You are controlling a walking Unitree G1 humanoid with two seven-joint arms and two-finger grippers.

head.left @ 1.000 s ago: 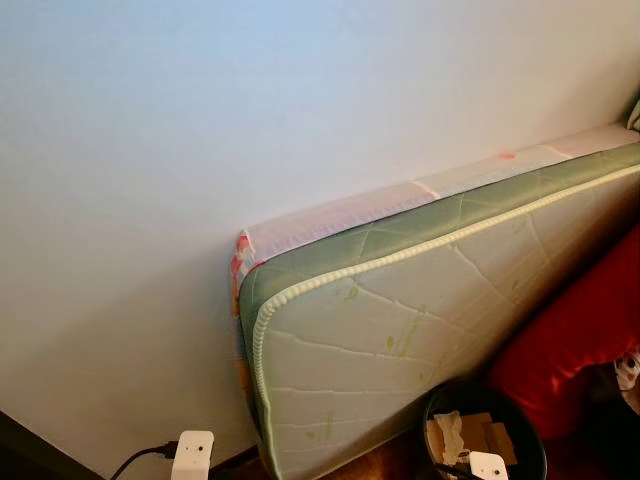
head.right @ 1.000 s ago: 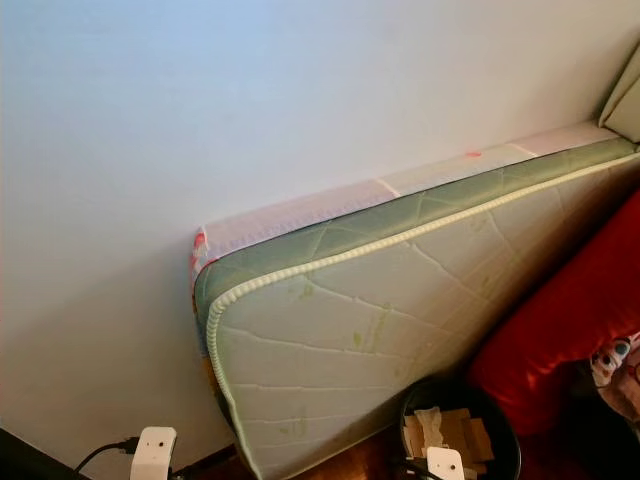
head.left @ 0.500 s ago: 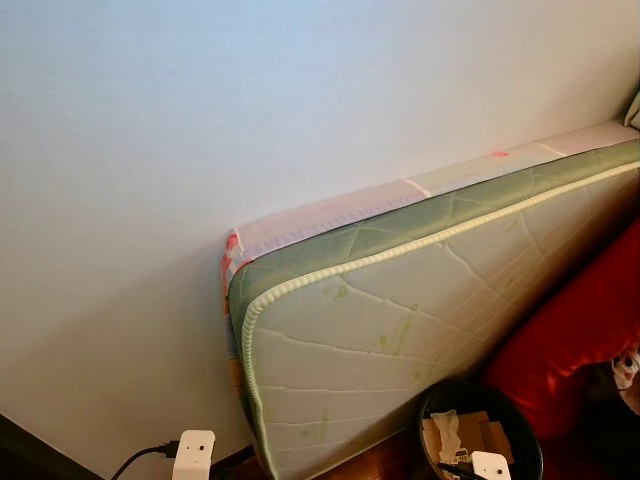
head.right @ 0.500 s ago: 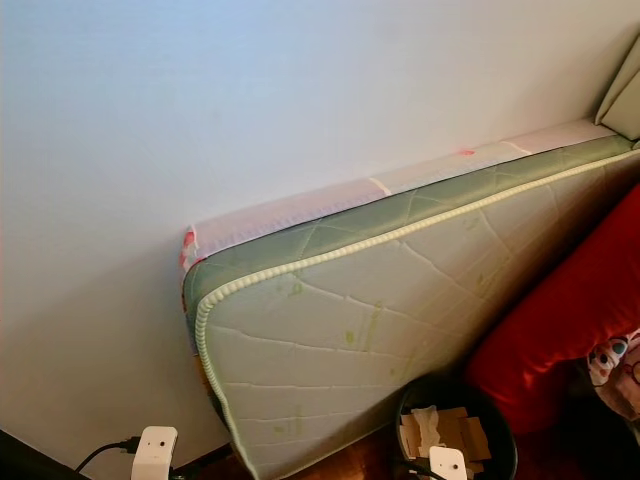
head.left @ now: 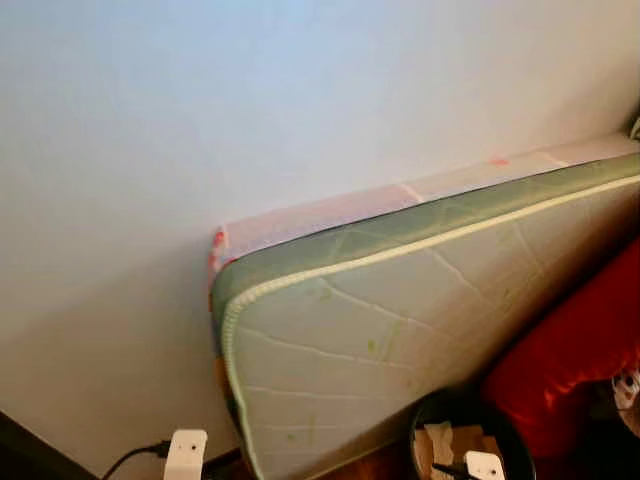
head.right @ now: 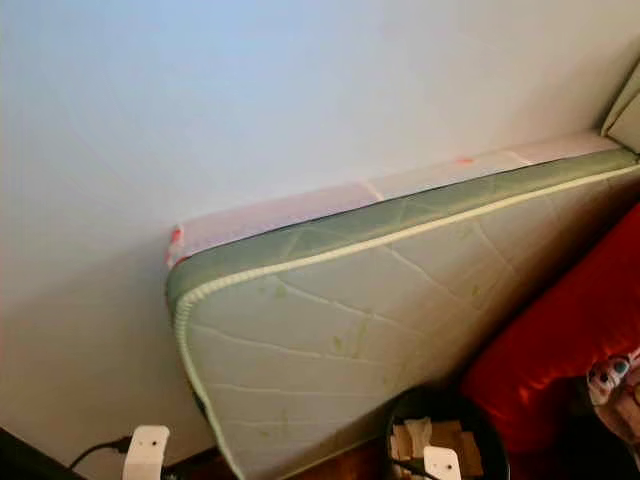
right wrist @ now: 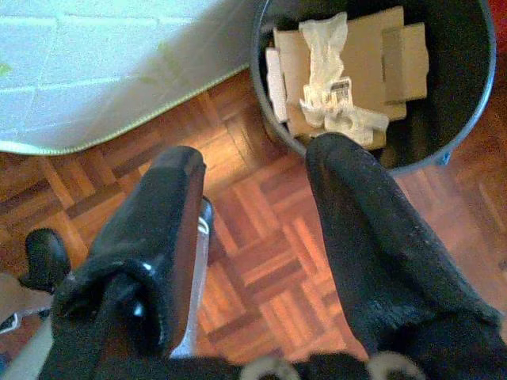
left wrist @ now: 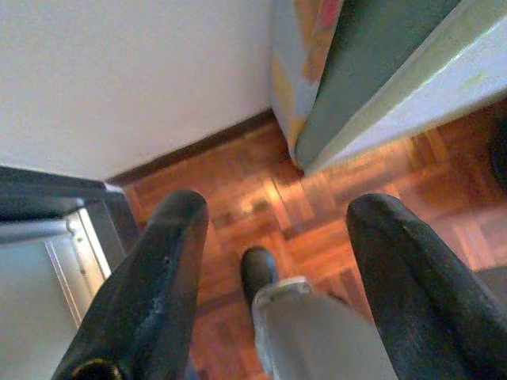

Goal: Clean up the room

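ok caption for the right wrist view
Open right claw above parquet floor, near a bin of cardboard.

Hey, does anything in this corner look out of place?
Yes: a quilted green-edged mattress stands on its edge, leaning against the white wall. Beside it, cardboard and crumpled paper lie in the round black bin.

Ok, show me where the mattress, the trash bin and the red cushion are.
mattress [head.left: 400, 330]: left eye view, on its quilted front face.
trash bin [right wrist: 467, 119]: right wrist view, on its dark inner wall.
red cushion [head.right: 560, 350]: right eye view, on its red fabric.
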